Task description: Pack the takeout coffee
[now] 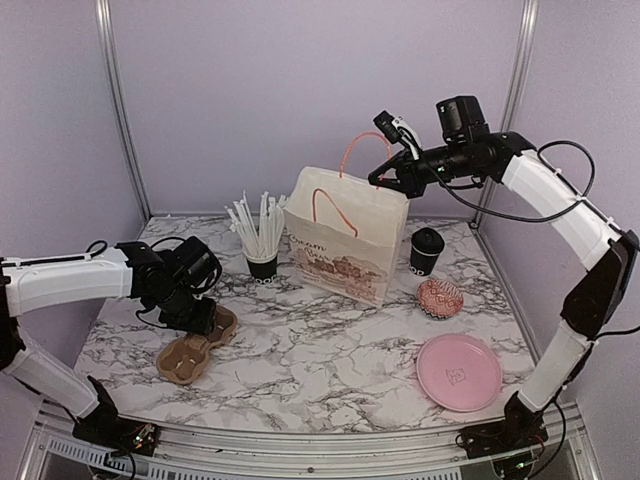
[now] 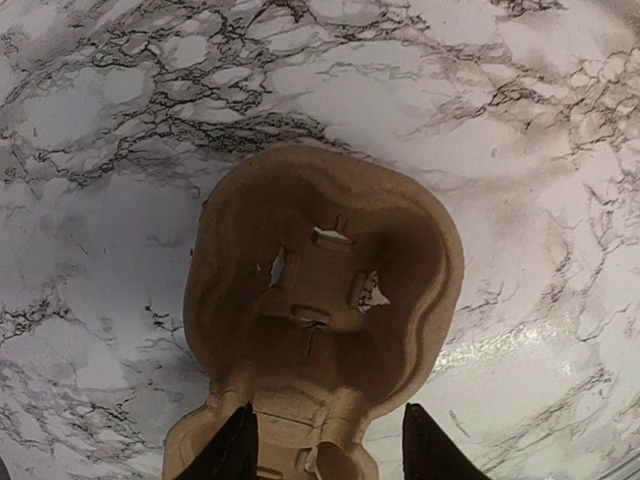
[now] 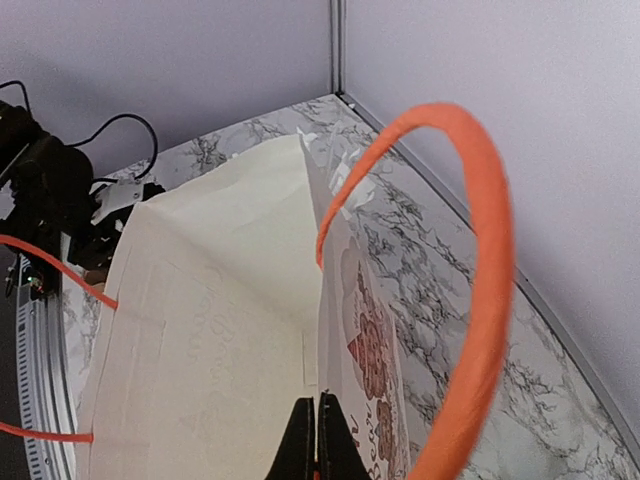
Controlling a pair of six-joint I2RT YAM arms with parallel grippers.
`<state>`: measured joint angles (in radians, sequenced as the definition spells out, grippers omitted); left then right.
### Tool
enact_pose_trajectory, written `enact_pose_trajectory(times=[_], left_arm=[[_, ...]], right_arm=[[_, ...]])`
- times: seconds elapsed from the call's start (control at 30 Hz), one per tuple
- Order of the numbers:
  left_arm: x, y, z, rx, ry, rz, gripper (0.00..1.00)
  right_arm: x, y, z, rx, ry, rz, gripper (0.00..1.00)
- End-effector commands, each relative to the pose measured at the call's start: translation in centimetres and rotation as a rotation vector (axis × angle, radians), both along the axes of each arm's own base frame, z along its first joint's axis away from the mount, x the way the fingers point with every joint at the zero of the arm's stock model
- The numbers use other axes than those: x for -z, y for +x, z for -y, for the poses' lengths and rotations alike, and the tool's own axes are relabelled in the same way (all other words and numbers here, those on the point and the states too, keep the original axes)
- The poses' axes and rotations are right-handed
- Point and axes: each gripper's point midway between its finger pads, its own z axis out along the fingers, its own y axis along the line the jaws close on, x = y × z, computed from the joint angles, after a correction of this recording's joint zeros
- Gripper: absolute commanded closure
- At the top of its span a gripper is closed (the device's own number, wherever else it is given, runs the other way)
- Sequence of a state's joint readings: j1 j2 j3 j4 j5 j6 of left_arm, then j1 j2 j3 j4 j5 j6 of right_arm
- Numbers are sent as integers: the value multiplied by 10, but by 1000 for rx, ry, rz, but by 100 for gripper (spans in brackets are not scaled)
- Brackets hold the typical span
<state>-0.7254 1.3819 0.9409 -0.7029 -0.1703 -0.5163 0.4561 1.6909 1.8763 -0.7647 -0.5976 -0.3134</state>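
Note:
The takeout coffee (image 1: 427,250), a small black cup with its black lid on, stands on the table just right of the cream paper bag (image 1: 345,235). My right gripper (image 1: 385,180) is up at the bag's top right corner, shut on the bag's rim (image 3: 318,440), with the bag's open inside (image 3: 200,330) to its left and an orange handle (image 3: 480,300) looping up to its left. My left gripper (image 1: 195,318) is open, low over the brown cardboard cup tray (image 1: 196,345). Its fingers (image 2: 235,450) straddle the tray's middle (image 2: 320,300).
A black cup full of white straws (image 1: 262,250) stands left of the bag. A round patterned object (image 1: 440,298) and a pink plate (image 1: 459,372) lie at the front right. Lilac walls and metal posts close in the back and sides.

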Motion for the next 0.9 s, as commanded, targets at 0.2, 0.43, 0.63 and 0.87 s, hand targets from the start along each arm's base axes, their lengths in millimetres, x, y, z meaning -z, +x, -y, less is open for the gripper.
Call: enact_pose_trajectory(times=[0.2,0.43,0.63,0.87], left_arm=[[22,-11,-24,51,158,-137,55],[34,-14,-21,77,161,-191,55],[41,-19,-20,87,159,-220,58],[41,-22,-18,92,141,-226,66]], right_arm=[[-17,-66,-5,-314,29,105,100],[-8,-79,-10,-379,35,76,100],[-7,-78,-12,-390,42,75,100],[-6,-76,-15,-395,50,67,100]])
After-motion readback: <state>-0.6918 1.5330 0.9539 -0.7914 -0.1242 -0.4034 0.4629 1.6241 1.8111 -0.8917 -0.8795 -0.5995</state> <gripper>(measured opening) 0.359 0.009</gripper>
